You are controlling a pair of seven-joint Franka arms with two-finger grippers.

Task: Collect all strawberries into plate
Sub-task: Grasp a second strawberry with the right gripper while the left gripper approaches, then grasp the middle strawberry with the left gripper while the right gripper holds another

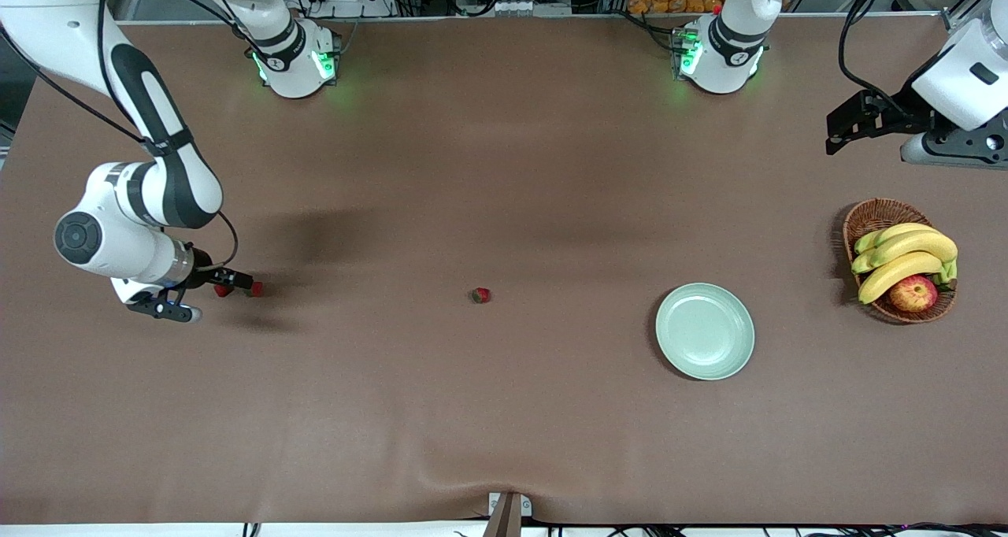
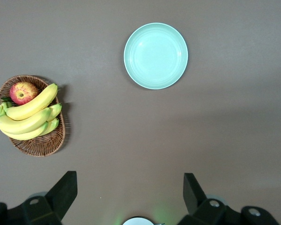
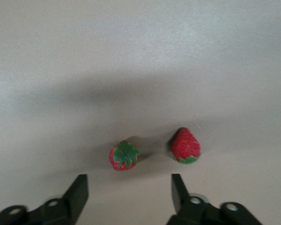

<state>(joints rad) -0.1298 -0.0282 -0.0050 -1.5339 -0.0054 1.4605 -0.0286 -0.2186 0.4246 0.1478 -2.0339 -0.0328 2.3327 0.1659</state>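
Two strawberries [image 3: 124, 155] [image 3: 186, 146] lie side by side on the brown table at the right arm's end; they also show in the front view [image 1: 224, 290] [image 1: 256, 288]. My right gripper [image 3: 128, 187] [image 1: 213, 294] is open and empty, low over the table right at them, touching neither. A third strawberry [image 1: 481, 295] lies alone mid-table. The mint-green plate [image 1: 705, 331] [image 2: 156, 55] stands toward the left arm's end with nothing on it. My left gripper [image 2: 129, 187] [image 1: 854, 120] is open and empty, held high and waiting.
A brown wicker basket [image 1: 866, 222] [image 2: 37, 145] with bananas [image 1: 906, 257] and an apple [image 1: 913, 293] stands beside the plate, at the left arm's end of the table. The arm bases [image 1: 295, 61] [image 1: 720, 57] stand farthest from the front camera.
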